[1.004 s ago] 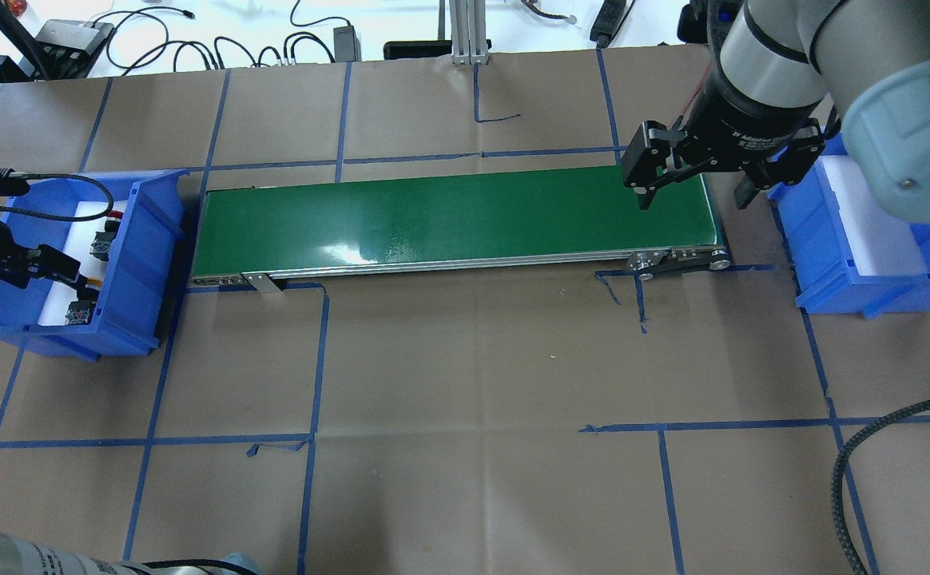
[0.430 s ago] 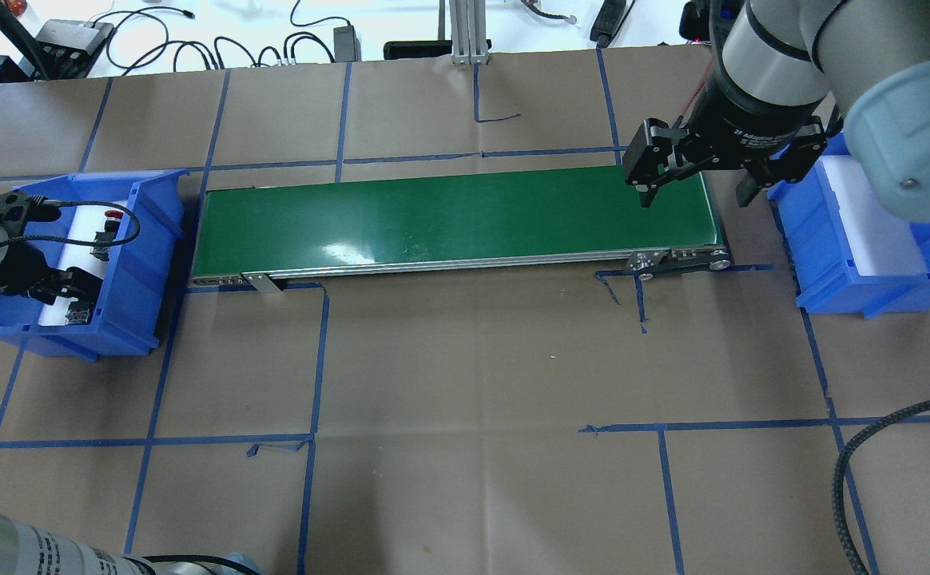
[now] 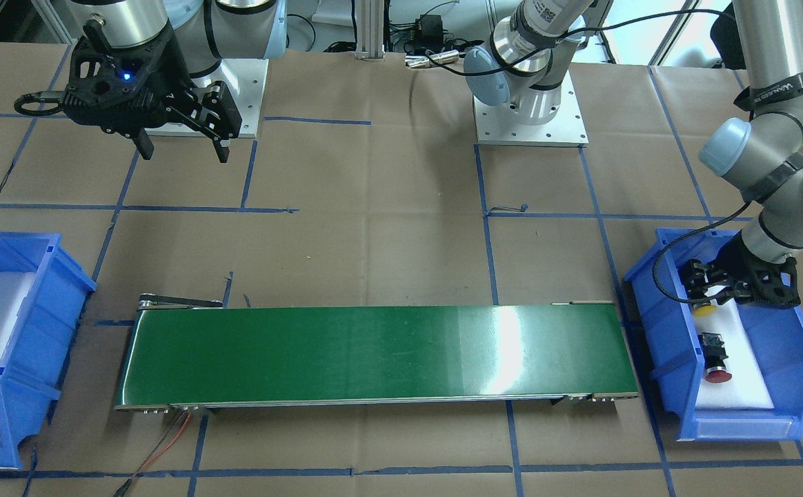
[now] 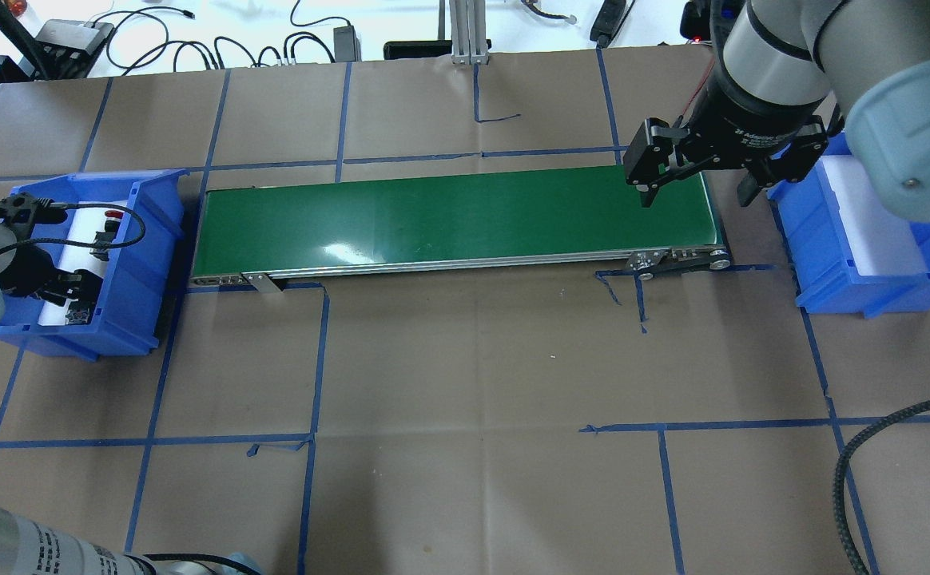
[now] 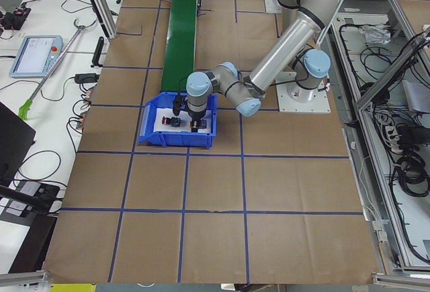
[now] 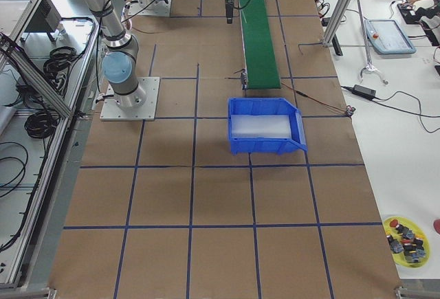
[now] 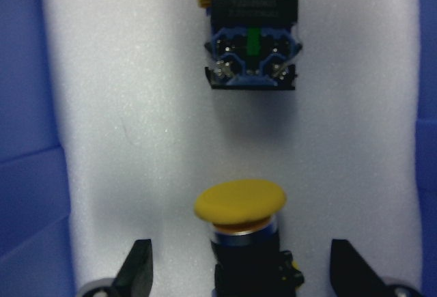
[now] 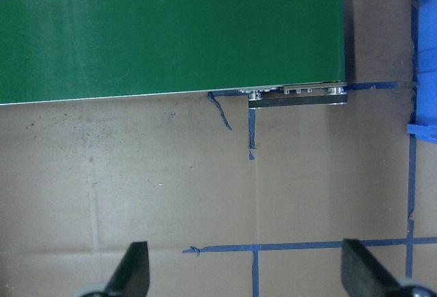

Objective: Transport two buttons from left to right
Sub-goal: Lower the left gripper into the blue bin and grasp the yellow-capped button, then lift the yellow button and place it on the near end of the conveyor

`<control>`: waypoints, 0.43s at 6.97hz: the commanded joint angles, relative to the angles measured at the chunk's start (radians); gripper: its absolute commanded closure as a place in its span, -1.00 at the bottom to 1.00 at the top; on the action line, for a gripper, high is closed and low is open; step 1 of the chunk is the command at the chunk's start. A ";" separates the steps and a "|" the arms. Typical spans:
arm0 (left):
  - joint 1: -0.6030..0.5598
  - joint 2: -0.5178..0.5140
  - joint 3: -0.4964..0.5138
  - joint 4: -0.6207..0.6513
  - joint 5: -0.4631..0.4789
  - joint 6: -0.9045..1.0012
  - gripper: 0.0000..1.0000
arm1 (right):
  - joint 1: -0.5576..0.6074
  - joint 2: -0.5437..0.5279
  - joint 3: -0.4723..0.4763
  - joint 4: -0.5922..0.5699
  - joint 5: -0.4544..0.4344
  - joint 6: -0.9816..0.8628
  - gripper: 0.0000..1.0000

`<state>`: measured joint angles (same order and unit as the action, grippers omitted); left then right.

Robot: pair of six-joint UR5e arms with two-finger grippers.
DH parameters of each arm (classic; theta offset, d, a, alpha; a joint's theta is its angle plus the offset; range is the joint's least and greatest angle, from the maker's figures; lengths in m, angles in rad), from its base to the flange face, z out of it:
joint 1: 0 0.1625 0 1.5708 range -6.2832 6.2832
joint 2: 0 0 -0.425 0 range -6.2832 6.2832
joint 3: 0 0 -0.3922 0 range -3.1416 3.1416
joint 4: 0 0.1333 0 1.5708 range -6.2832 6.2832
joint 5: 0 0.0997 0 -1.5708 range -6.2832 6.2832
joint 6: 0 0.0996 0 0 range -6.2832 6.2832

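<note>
Left wrist-mounted: yellow-capped button (image 7: pixel 239 205) centred between spread, empty jaws of left end effector (image 7: pixel 242 273), long axis across closing line; right end effector (image 4: pixel 695 196), likewise spread, far off.

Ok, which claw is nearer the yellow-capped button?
Left. The left claw straddles the yellow-capped button in the blue bin, open; the right claw hangs over the table beside the far end of the conveyor belt.

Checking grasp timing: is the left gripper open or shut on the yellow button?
Open: the fingers of the left gripper flank the yellow button, with white foam visible in both gaps.
</note>
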<state>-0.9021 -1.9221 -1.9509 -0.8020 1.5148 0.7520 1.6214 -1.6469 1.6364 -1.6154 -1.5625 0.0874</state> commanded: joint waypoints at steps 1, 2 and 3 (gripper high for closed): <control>-0.001 0.011 0.003 0.000 -0.001 -0.023 0.47 | 0.000 0.001 0.000 0.002 0.001 0.002 -1.00; -0.001 0.020 0.012 -0.002 -0.001 -0.025 0.67 | 0.000 -0.001 -0.001 0.002 0.001 0.002 -1.00; -0.001 0.043 0.018 -0.006 -0.001 -0.026 0.78 | 0.000 -0.002 -0.001 0.002 0.001 0.002 -1.00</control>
<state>-0.9034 -1.9004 -1.9406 -0.8044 1.5141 0.7283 1.6214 -1.6475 1.6359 -1.6138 -1.5618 0.0888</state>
